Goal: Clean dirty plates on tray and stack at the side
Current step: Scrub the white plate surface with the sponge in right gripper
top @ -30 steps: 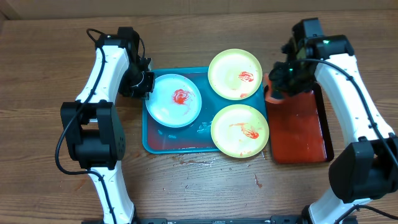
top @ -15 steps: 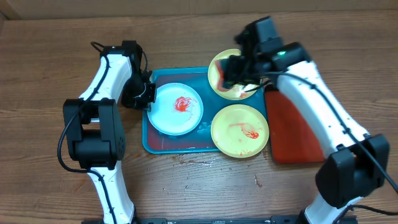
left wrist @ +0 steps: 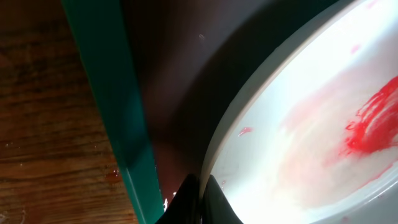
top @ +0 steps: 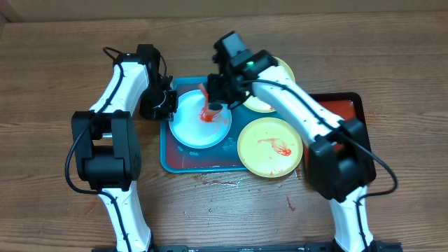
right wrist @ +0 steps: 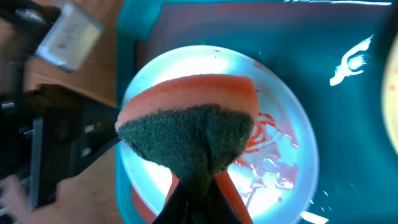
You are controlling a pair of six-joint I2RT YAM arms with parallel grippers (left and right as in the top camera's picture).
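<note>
One of three, the blue-rimmed plate (top: pixel 187 129) in the tray (top: pixel 183 162), is up for scrubbing. My right hand (right wrist: pixel 198 182), clamped on the sponge (right wrist: pixel 186 124), is poised at its red smear (right wrist: pixel 267 134); next I press down and rub. At its rim sits my left hand (top: pixel 161 105), grip unclear. I read no writing anywhere.

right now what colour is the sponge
Orange sponge with a dark green scouring face; right wrist view shows it best.

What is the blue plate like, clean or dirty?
Dirty: the blue plate has red sauce smeared in its middle, right under the sponge that the right gripper holds.
</note>
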